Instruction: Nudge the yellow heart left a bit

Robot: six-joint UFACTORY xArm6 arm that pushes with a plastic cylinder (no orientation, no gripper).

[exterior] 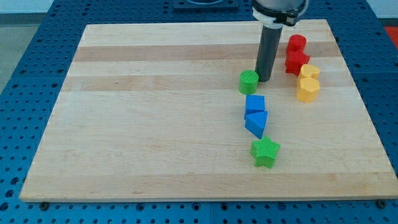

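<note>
The yellow heart (pixel 310 71) lies near the board's right edge, just below a red star-like block (pixel 296 61) and touching a yellow pentagon-like block (pixel 307 89) beneath it. My tip (pixel 263 80) rests on the board to the heart's left, about a block's width away from the red block. It stands right beside a green cylinder (pixel 249 81), at that cylinder's right side. The rod rises from the tip towards the view's top.
A red cylinder (pixel 296 43) sits above the red star-like block. Below the green cylinder, a blue cube (pixel 255 103), a blue triangular block (pixel 256 123) and a green star (pixel 265 152) form a column. The wooden board (pixel 155 112) lies on a blue perforated table.
</note>
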